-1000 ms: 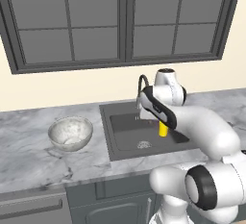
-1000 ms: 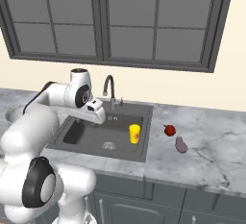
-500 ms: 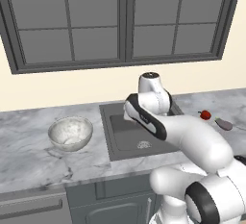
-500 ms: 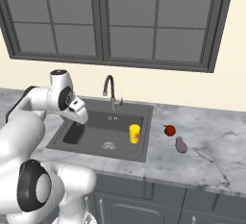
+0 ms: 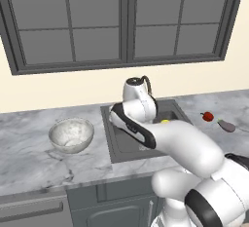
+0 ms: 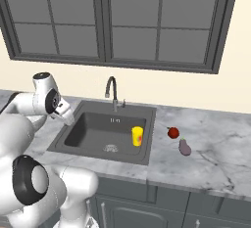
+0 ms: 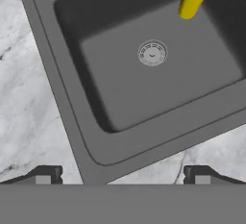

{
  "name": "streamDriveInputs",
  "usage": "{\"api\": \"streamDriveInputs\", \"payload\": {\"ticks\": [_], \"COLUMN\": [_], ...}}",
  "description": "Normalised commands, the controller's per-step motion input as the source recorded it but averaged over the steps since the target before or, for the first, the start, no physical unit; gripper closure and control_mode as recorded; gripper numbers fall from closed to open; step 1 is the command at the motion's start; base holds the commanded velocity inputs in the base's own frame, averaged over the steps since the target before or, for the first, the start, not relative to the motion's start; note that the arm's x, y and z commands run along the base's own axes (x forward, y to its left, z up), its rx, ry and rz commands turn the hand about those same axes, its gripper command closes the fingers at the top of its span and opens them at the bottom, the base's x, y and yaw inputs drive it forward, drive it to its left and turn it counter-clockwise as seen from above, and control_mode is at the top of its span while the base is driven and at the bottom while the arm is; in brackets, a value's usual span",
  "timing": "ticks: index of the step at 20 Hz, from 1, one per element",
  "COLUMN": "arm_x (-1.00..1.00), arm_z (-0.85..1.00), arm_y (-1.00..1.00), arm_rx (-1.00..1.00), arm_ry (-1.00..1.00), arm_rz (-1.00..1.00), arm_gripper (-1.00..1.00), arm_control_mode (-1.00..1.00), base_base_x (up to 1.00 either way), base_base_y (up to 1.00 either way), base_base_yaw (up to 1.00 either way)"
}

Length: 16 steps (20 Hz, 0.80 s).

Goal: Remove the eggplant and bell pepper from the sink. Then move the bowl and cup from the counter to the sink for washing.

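Right base view: one cup (image 6: 138, 136) in sink (image 6: 88, 131); claw (image 7: 123, 174) wide open, empty.

1. Eggplant (image 6: 185, 147): small, purple, oblong. Lies on the bench (image 6: 215, 158) right of the sink, just beside the bell pepper.
2. Bell pepper (image 6: 173, 133): small, round, bright red. Rests on the bench, between the sink rim and the eggplant.
3. Sink (image 6: 88, 129): dark grey rectangular basin, round whitish drain in the floor.
4. Cup (image 6: 138, 136): yellow cylinder with a red-orange mark, upright inside the sink at its right side.
5. Bowl (image 5: 71, 135): large, round, white-grey marbled. Upright on the bench left of the sink.
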Motion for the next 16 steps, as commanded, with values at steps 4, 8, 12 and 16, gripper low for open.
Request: {"api": "streamDriveInputs", "payload": {"ticks": [4,8,12,16], "arm_x": [0.22,0.28,0.24,0.18], "arm_z": [0.03,0.05,0.01,-0.04], "arm_y": [0.53,0.46,0.42,0.42], "arm_rx": [0.00,0.00,0.00,0.00], "arm_ry": [0.00,0.00,0.07,0.07], "arm_rz": [-0.05,-0.03,0.00,0.00], "arm_gripper": [-1.00,-1.00,-1.00,-1.00], "arm_control_mode": [-1.00,-1.00,-1.00,-1.00], "base_base_x": [0.00,0.00,0.00,0.00], "base_base_y": [0.00,0.00,0.00,0.00], "base_base_yaw": [0.00,0.00,0.00,0.00]}}
